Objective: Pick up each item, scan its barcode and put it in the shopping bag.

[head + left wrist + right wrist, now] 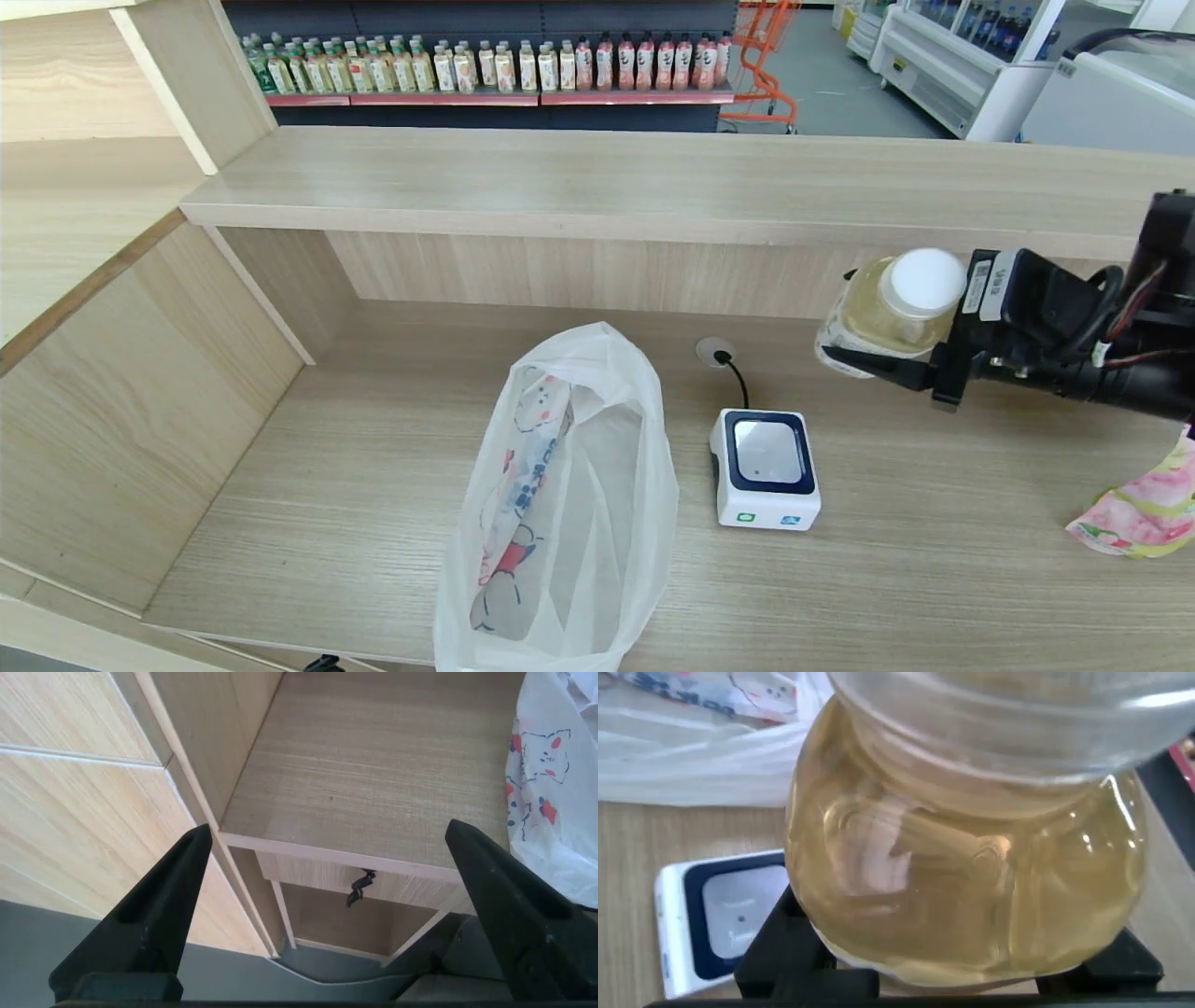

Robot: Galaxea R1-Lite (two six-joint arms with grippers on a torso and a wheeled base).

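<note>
Right, one printed packet (pixel 523 485) looks to be inside the shopping bag (pixel 560 504) already, and the bag lies open-mouthed just left of the scanner (pixel 766 467). So by my reckoning one item is done. The bottle (pixel 892 313) is the one in play. It is lifted clear of the counter (pixel 934 579), up and off to the right of the scanner, toward the back wall, and not over the glass window. I'd call that picked up but not yet scanned. Well right of the scanner, a pink packet (pixel 1134 513) lies at the counter's edge, untouched. That leaves a scan and a drop for the bottle, then the whole routine for the pink one.

Now the fingers. The right gripper (pixel 838 313) is clamped across the bottle's body below the white cap, with one dark finger under it and the other behind. In the right wrist view the pale yellow bottle (pixel 971 859) sits between the black fingers (pixel 785 952), with the scanner (pixel 719 915) and the bag (pixel 691 728) beyond.

The left gripper (pixel 327 915) is spread wide with nothing between its fingers. It hangs off the counter's front edge, on the far side of the bag (pixel 556 793) from the scanner.
</note>
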